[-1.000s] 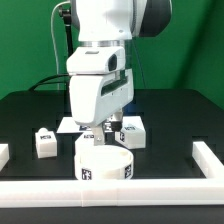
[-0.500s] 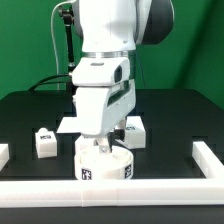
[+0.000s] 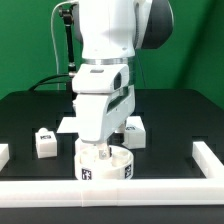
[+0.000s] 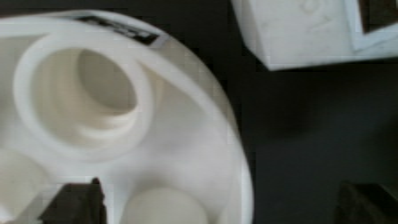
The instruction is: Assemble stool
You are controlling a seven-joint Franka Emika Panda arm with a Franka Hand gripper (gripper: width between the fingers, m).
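Seat: squat round white plastic disc seat (image 3: pixel 105 167), black-and-white square tag on its side wall, standing on the black table (image 3: pixel 170 110) just behind the long white border rail (image 3: pixel 110 192). We record the end effector (image 3: pixel 103 150) directly above it, low over its top. In the wrist view its dark fingers (image 4: pixel 71 200) stand wide apart, astride the seat's rim, clamping nothing. Apart from the seat we list a chunky white block leg (image 3: pixel 44 142) toward the exterior view's left and a second block leg (image 3: pixel 134 131) behind, toward the right.
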